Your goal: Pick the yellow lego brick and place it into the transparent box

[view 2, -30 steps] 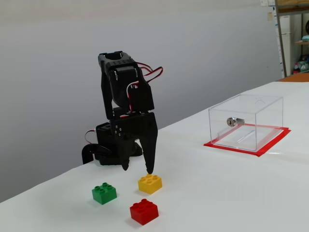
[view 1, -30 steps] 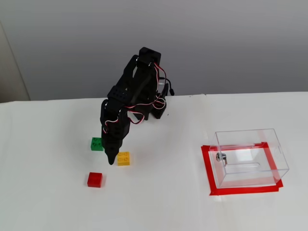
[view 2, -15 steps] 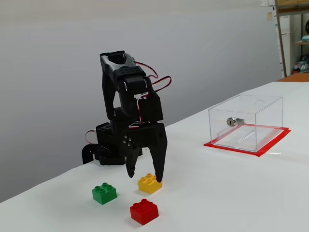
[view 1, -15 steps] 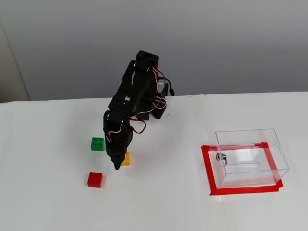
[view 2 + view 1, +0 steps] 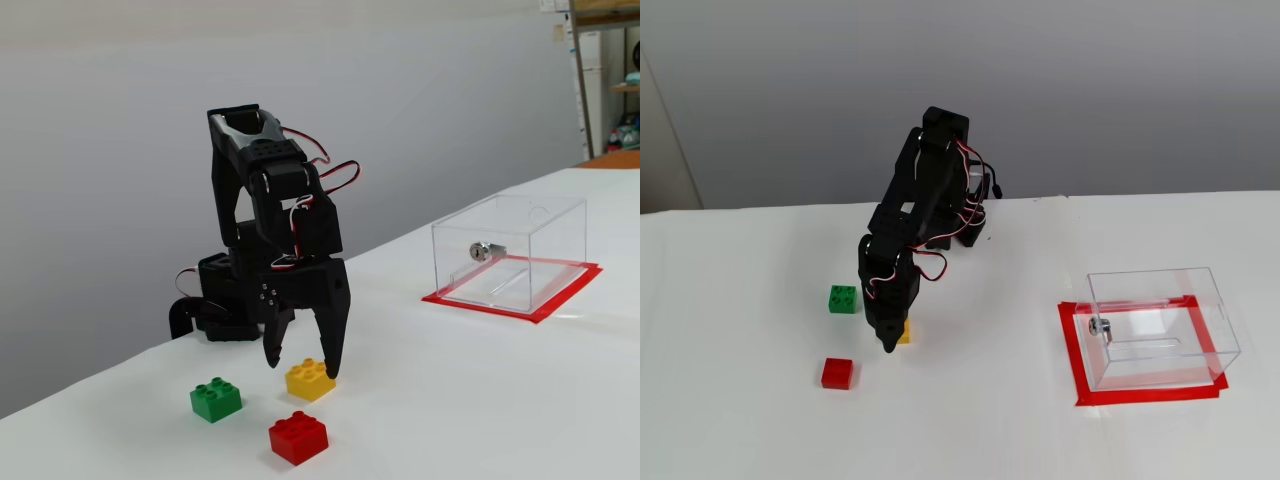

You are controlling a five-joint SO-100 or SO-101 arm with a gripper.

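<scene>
The white worktop [image 5: 760,420] carries everything. The transparent box [image 5: 1160,325] stands on a red tape frame [image 5: 1072,350] toward the worktop's right edge in both fixed views, well apart from the bricks. The black arm [image 5: 270,220] reaches down from the back edge; its gripper [image 5: 302,367] hangs with fingers spread apart, straddling the yellow lego brick [image 5: 309,379], which rests on the worktop between the fingertips. The green brick [image 5: 216,399] and red brick [image 5: 298,436] lie nearby, toward the left front
</scene>
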